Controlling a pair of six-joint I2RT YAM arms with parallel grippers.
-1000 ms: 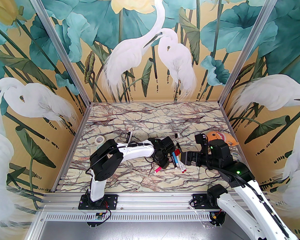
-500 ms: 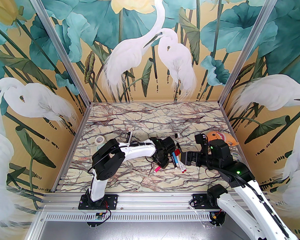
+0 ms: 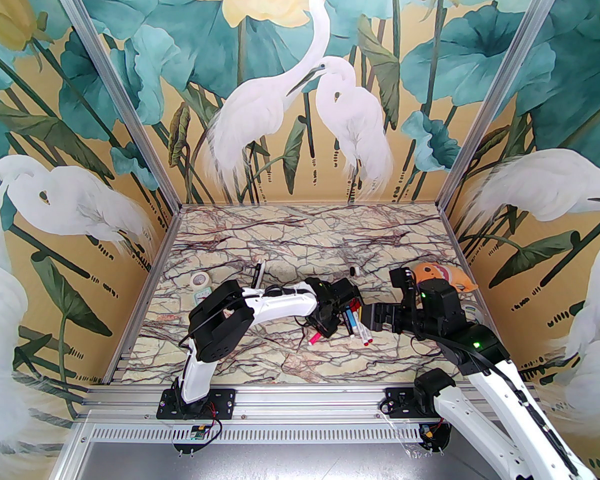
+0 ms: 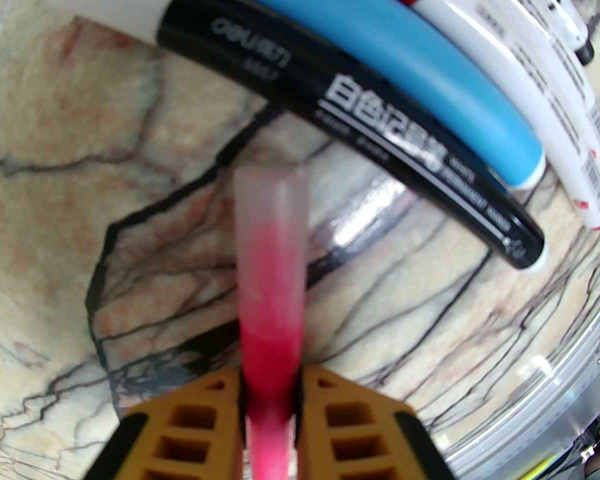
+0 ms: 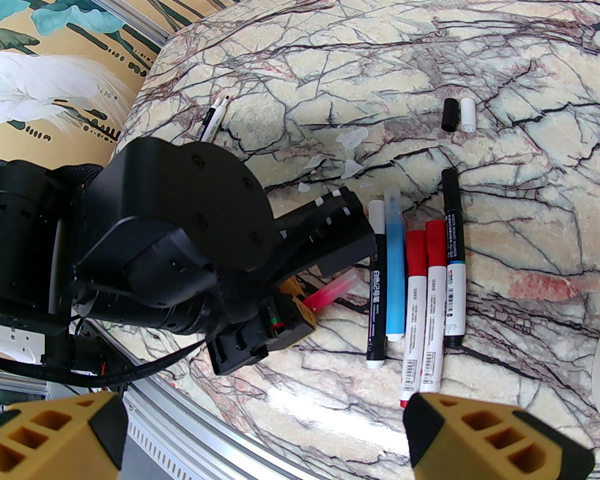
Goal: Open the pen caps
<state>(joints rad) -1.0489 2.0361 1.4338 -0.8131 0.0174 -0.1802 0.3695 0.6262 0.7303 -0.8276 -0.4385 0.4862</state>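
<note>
While left jaws pinch the slim pink plastic marker [image 4: 272,353], set your empty, wide-open right jaws squarely on its frosted cap [image 4: 270,208].

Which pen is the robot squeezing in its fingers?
The pink pen: the left gripper is shut on it. The other pens lie loose in a row on the table.
</note>
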